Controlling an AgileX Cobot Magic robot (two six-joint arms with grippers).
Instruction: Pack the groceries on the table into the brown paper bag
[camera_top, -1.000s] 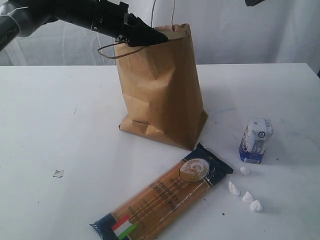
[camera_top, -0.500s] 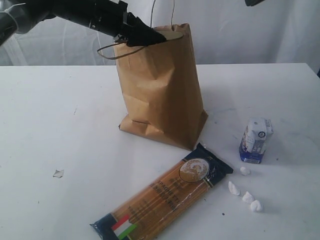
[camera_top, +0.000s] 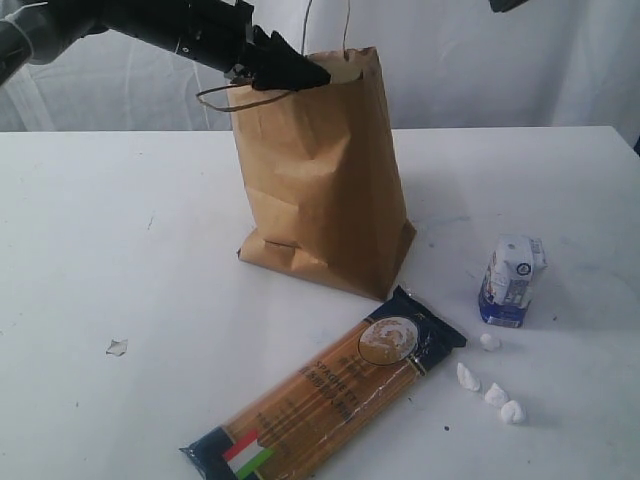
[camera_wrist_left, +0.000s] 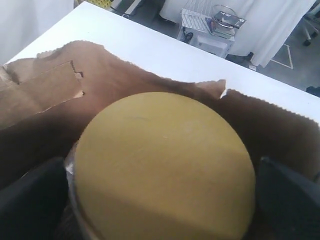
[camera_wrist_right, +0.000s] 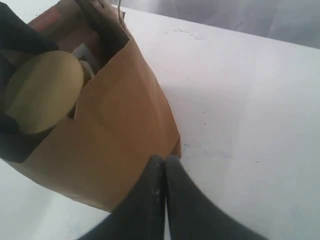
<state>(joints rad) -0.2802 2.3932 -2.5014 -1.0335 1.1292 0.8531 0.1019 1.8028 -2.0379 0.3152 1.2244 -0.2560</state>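
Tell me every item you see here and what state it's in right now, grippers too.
brown paper bag: upright, mouth open
left gripper: jaws wide, grip unclear
gold-lidded jar: in bag mouth, between left gripper's jaws
right gripper: shut, empty
spaghetti pack: lying flat on table
carton: upright, crumpled
white lumps: loose on table

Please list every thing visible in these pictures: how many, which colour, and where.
brown paper bag: 1, brown, upright mid-table
gold-lidded jar: 1, gold lid, in the bag's mouth
spaghetti pack: 1, yellow with dark ends, flat in front of the bag
carton: 1, white and blue, upright, right of the bag
small lumps: 4, white, in front of the carton
scrap: 1, pale, on the table's left part
table: 1, white, under everything
left gripper: 1, black, fingers either side of the jar; grip unclear
right gripper: 1, black, shut, above the table beside the bag
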